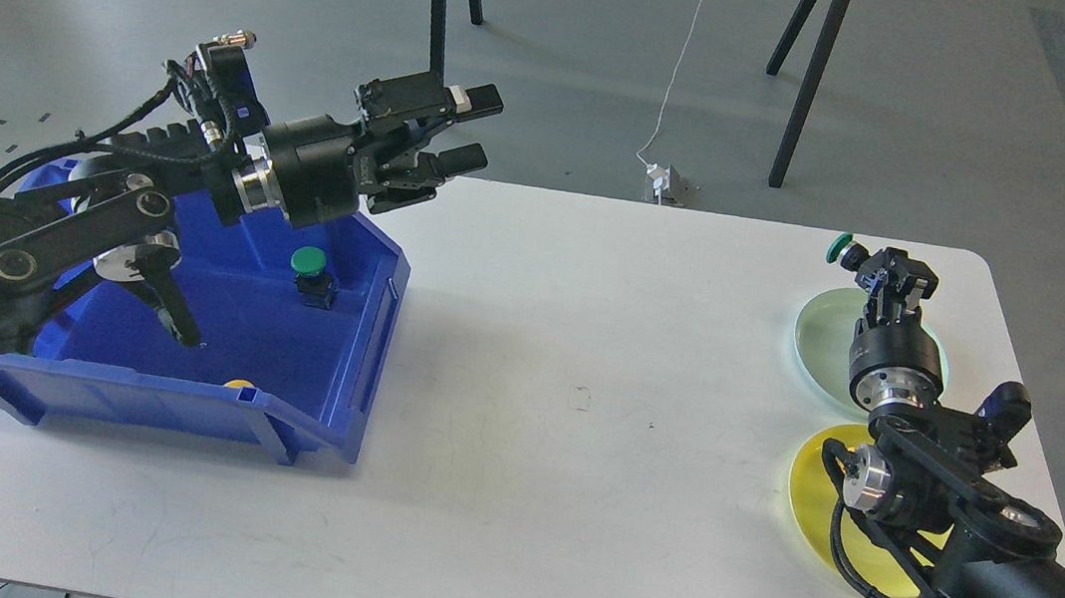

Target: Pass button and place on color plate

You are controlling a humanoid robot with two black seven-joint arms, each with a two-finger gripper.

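Observation:
My right gripper (865,264) is shut on a green-capped button (842,249) and holds it above the far edge of the pale green plate (820,342) at the table's right. A yellow plate (816,492) lies just in front of it, partly hidden by my right arm. My left gripper (473,132) is open and empty, raised above the far right corner of the blue bin (319,415). Another green button (308,271) stands in the bin, and the top of a yellow one (234,384) shows behind the bin's front wall.
The white table (527,439) carries the bin at the left and the two plates at the right. Black stand legs (803,79) and a white cable (679,65) are on the floor beyond the table's far edge.

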